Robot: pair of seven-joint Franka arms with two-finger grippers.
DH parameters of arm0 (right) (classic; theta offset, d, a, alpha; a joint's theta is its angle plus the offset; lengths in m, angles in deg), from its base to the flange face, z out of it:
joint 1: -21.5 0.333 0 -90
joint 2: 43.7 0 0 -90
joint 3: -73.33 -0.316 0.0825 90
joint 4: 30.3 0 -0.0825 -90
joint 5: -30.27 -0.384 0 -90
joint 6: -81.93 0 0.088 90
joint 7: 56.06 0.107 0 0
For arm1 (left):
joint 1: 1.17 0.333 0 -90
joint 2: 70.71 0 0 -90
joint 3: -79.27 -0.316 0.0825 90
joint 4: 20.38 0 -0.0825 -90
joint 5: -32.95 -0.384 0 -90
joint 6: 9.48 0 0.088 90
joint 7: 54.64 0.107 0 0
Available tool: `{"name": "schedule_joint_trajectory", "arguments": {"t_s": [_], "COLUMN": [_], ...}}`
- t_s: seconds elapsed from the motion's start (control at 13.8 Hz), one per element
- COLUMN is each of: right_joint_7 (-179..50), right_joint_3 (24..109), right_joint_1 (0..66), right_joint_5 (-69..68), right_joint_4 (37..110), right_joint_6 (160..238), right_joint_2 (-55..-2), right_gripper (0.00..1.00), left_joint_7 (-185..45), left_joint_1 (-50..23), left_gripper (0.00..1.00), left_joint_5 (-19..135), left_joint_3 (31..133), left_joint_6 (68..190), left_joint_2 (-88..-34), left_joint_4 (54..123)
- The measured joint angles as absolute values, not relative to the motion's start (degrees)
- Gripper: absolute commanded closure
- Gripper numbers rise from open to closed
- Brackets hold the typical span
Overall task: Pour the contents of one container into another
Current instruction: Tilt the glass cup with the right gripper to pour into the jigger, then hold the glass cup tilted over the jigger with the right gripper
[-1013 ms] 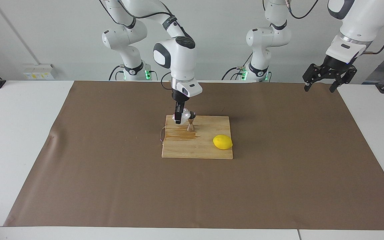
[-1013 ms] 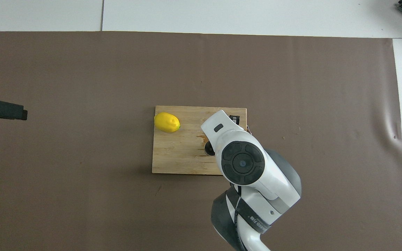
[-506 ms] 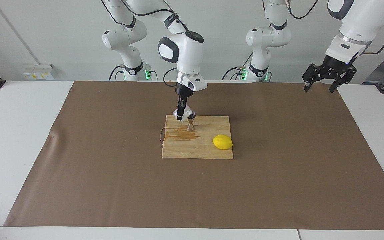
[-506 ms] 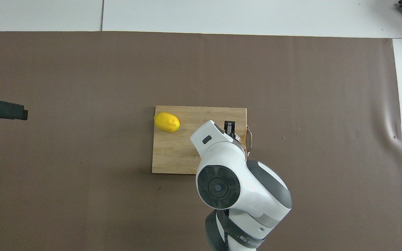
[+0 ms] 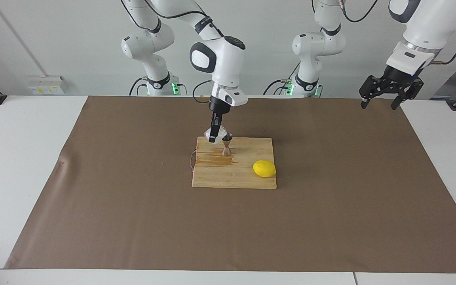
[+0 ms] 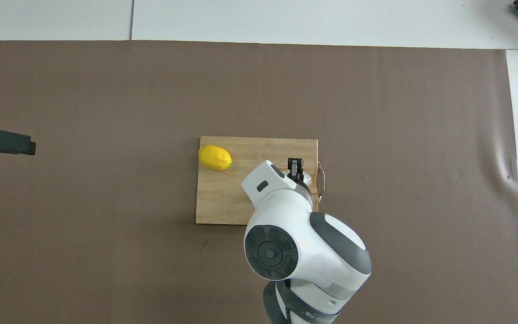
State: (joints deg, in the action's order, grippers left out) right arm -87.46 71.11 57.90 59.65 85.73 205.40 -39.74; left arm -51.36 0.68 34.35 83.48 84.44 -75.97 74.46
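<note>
My right gripper (image 5: pixel 213 137) hangs over the wooden cutting board (image 5: pixel 234 176), shut on the small white crinkly cup (image 5: pixel 219 132). The cup is up in the air, close beside the top of the steel hourglass jigger (image 5: pixel 226 147). The jigger stands upright on the board. How far the cup is tilted I cannot tell. In the overhead view the right gripper (image 6: pixel 295 164) and a bit of the cup (image 6: pixel 306 180) show past the wrist, and the jigger is hidden. My left gripper (image 5: pixel 382 103) (image 6: pixel 2 141) waits open, raised over the left arm's end of the brown mat.
A yellow lemon (image 5: pixel 264 168) (image 6: pixel 215 158) lies on the board, farther from the robots than the jigger. A brown wet stain (image 5: pixel 218 160) marks the board beside the jigger. A wire loop handle (image 5: pixel 191 161) sticks out from the board's end.
The right arm's wrist has tilted back a little toward the robots, turning the cup with it above the jigger. The left arm has not moved.
</note>
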Motion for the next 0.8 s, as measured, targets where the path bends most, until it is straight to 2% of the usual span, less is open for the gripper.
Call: {"name": "schedule_joint_trajectory", "arguments": {"t_s": [0.8], "right_joint_7": [-82.56], "right_joint_3": [71.05], "right_joint_1": [60.19], "right_joint_5": [66.9], "right_joint_4": [86.87], "right_joint_6": [203.71], "right_joint_2": [-40.4], "right_gripper": [0.73], "left_joint_7": [-51.43], "left_joint_1": [0.7], "left_gripper": [0.0], "left_joint_5": [34.35], "left_joint_3": [83.37], "left_joint_6": [84.65], "left_joint_2": [-75.97], "left_joint_4": [74.46]}}
